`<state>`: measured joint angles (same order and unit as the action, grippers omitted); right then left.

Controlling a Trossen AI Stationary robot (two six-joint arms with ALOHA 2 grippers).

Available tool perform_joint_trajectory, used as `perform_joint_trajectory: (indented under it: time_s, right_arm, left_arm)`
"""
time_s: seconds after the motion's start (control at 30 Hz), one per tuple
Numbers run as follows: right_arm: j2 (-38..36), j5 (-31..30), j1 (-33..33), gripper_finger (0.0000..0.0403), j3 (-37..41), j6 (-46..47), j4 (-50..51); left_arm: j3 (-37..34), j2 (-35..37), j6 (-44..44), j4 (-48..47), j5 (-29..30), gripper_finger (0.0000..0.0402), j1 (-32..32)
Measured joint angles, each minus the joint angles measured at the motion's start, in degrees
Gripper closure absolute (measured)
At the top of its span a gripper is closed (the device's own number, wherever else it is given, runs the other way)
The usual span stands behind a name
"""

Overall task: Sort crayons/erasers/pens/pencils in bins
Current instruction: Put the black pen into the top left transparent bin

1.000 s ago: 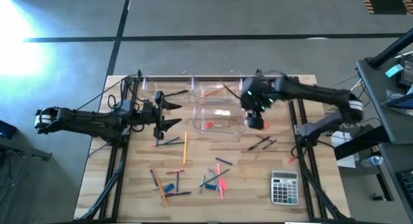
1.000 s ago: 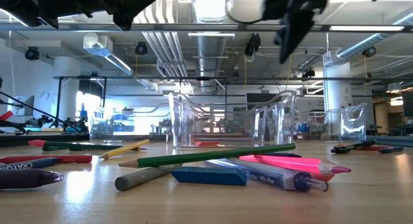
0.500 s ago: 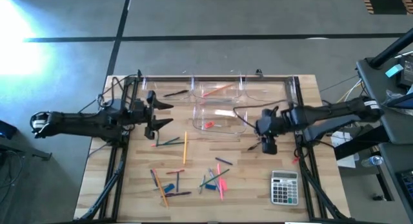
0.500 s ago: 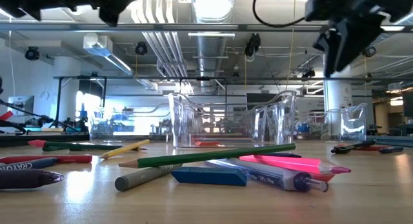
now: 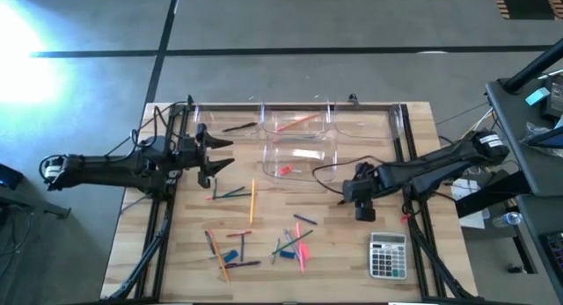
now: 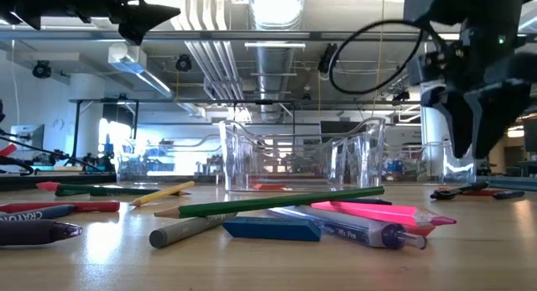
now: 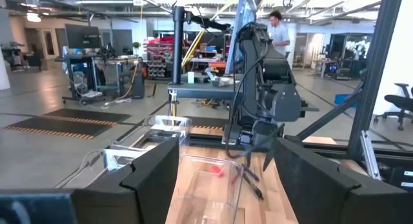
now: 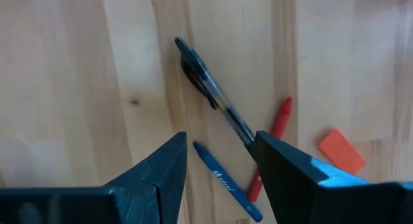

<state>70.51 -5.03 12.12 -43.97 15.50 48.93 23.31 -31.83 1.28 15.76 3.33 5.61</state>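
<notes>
The right gripper [image 5: 363, 215] has moved away from the clear bins [image 5: 299, 161] and come down over the table [image 5: 413, 120], near its right edge. Its fingers are partly open and hold nothing. Just under it lie a black pen [image 8: 210, 95], a blue pen [image 8: 227, 183] and a red crayon [image 8: 274, 137], touching each other. An orange eraser [image 8: 341, 152] lies a little apart from them. The grey calculator [image 5: 387, 255] sits near the table's front right corner.

The left gripper [image 5: 220, 154] waits in the air by the table's left edge, moved back a little, its fingers partly open and empty.

More pens, pencils and crayons lie mixed in a pile [image 5: 264, 243] near the front edge of the table. One orange pencil [image 5: 252, 202] lies by itself in the middle. The bins stand near the back edge. One holds a red eraser [image 5: 284, 170].
</notes>
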Motion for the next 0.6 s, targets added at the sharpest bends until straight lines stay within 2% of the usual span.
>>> perform_joint_trajectory:
  time_s: [0.27, 0.4, 0.6]
  right_arm:
    - [4.71, -0.18, -0.02, 0.023, 1.15, -1.18, -2.71]
    - [3.75, -0.18, -0.16, 0.023, 3.93, -2.05, -7.8]
    - [2.24, -0.66, -1.65, 0.023, 6.73, -1.87, -9.4]
  left_arm:
    - [0.55, -1.82, -0.02, 0.43, -0.02, 0.0162, -0.02]
    - [0.57, -1.92, -0.02, 0.55, -0.02, 0.0162, -0.02]
    - [0.57, -2.01, -0.15, 0.64, -0.02, 0.0162, -0.02]
